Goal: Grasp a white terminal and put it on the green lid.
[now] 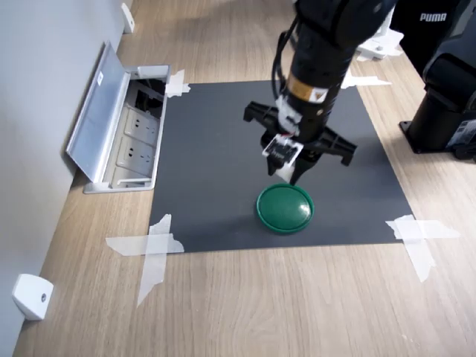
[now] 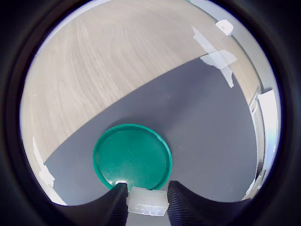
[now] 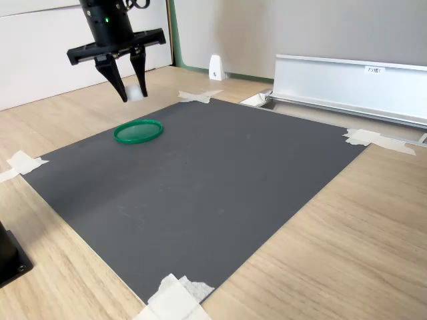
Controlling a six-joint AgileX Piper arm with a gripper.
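Gripper clamped on white terminal, low centre of wrist view, hanging above near rim of green lid. Terminal looks light, rigid, ridged plastic; flat opposite sides the sensible hold. Lid glossy, so it may skid on release.

The lid lies on the mat, near its front edge in the first exterior view, toward the second exterior view's left. Above the lid hangs the gripper, the terminal between its fingers. A socket box sits off the mat at the first exterior view's left.
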